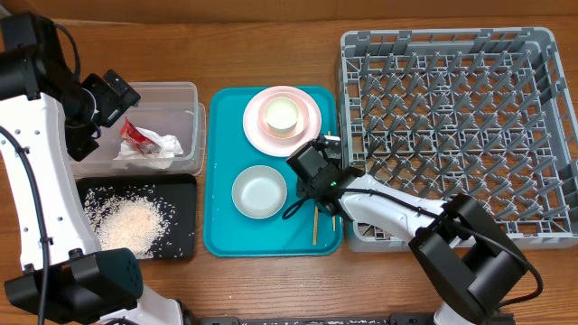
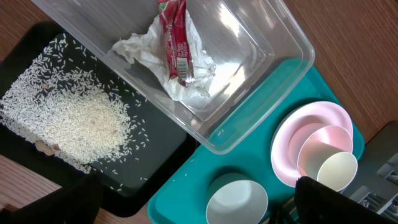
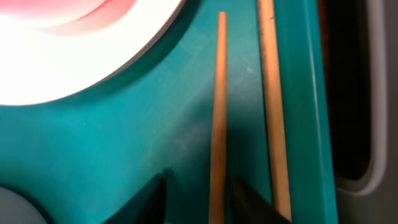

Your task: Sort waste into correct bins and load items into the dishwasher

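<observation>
Two thin wooden chopsticks lie side by side on the teal tray (image 3: 93, 137). My right gripper (image 3: 199, 186) is low over them and closing. One chopstick (image 3: 217, 93) runs between its fingertips, close to the right one; the other chopstick (image 3: 270, 93) lies outside, by the tray rim. My left gripper (image 2: 196, 193) hangs wide open and empty above the clear tub (image 2: 273, 37). That tub holds the crumpled napkin (image 2: 186, 74) and the red wrapper (image 2: 175, 37). Rice (image 2: 81, 118) lies in the black tray (image 2: 155, 155).
The pink plate (image 1: 257, 126) carries a small bowl (image 1: 302, 110) with a cup (image 1: 281, 115) in it. Another whitish bowl (image 1: 259, 191) stands on the teal tray. The grey dish rack (image 1: 452, 117) fills the right side, its wall just beyond the chopsticks.
</observation>
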